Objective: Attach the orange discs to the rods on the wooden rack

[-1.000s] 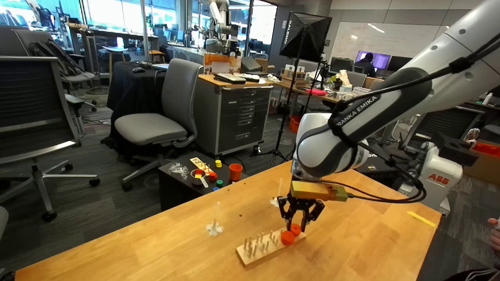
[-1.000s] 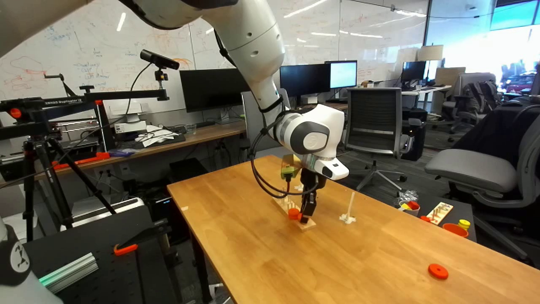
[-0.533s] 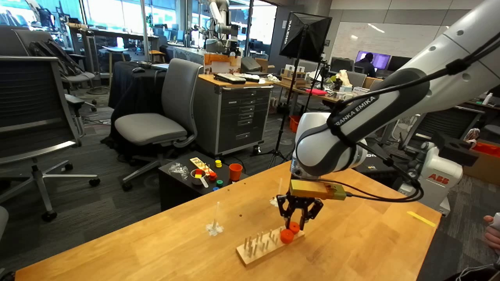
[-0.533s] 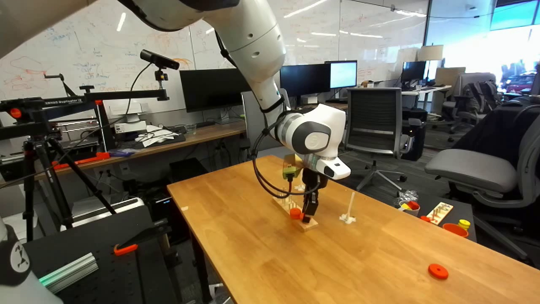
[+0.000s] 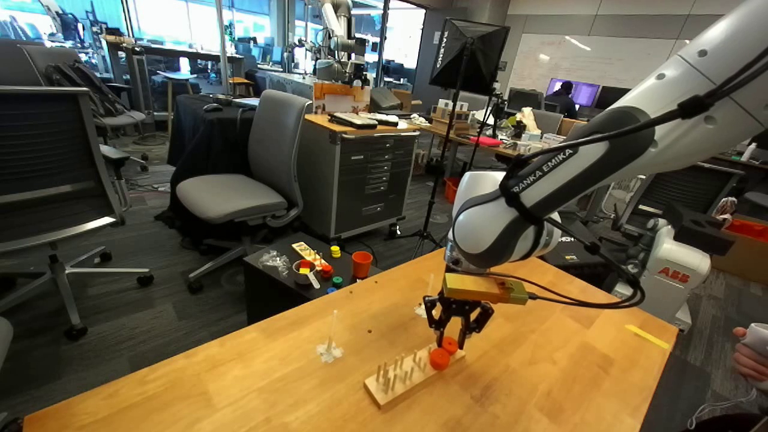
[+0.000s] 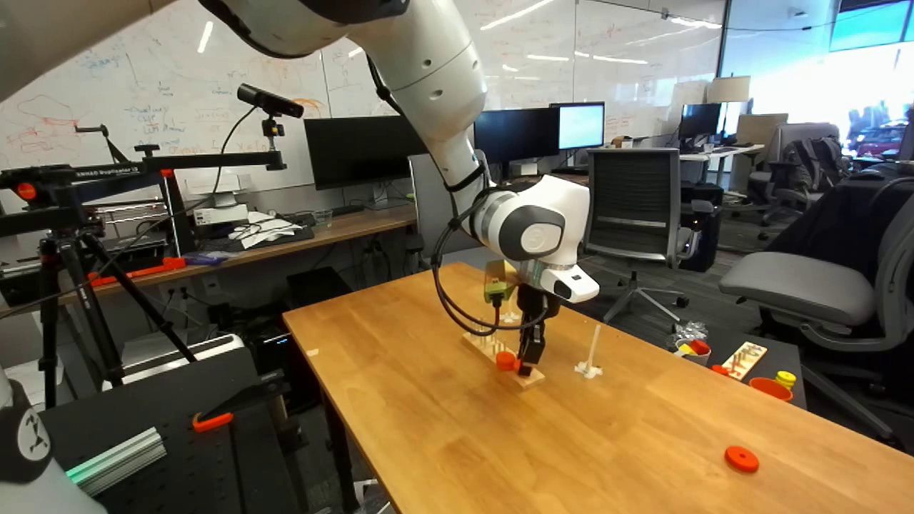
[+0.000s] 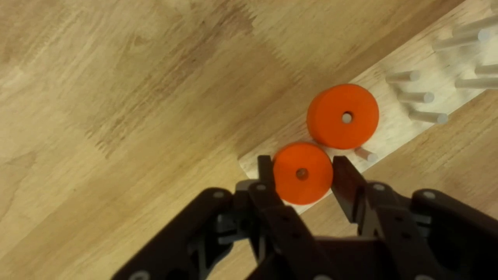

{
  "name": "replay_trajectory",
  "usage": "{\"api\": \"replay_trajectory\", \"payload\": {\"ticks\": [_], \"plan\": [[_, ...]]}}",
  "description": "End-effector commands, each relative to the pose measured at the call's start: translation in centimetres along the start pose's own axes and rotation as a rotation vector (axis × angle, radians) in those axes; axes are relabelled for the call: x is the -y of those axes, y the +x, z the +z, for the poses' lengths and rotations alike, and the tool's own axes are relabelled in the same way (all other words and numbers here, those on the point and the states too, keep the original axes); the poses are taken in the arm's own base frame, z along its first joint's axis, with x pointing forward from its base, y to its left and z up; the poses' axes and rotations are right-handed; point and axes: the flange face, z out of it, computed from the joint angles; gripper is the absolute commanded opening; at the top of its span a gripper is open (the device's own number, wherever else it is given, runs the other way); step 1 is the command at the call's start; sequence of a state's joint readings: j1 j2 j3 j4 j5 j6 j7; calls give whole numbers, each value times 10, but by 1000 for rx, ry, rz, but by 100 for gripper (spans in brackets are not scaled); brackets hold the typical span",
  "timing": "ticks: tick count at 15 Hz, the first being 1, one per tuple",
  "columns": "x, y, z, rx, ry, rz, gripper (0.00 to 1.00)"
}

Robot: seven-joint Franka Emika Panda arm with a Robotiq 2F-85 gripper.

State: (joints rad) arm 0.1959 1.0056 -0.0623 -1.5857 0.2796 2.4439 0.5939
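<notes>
While the end effector [image 7: 302,171] pinched one orange disc [image 7: 302,185] at the end of the wooden rack [image 7: 393,130], just beside another orange disc [image 7: 339,125], it moved sideways, not straight down, so the rack slid along.

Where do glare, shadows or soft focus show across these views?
In both exterior views, windows are washed out and whiteboards carry light streaks; in the wrist view, the gripper looks softer than the orange discs, and rods cast faint shadows on the wooden rack.
</notes>
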Motion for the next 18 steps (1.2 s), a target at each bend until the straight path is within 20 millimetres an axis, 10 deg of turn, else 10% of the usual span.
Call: {"api": "replay_trajectory", "payload": {"ticks": [1, 14, 15, 16, 18], "plan": [[0, 14, 11, -38, -14, 1, 17], [0, 34, 13, -80, -23, 10, 17], [1, 34, 13, -77, -27, 6, 26], [1, 34, 13, -74, -28, 4, 67], [-2, 32, 13, -63, -42, -13, 73]]}}
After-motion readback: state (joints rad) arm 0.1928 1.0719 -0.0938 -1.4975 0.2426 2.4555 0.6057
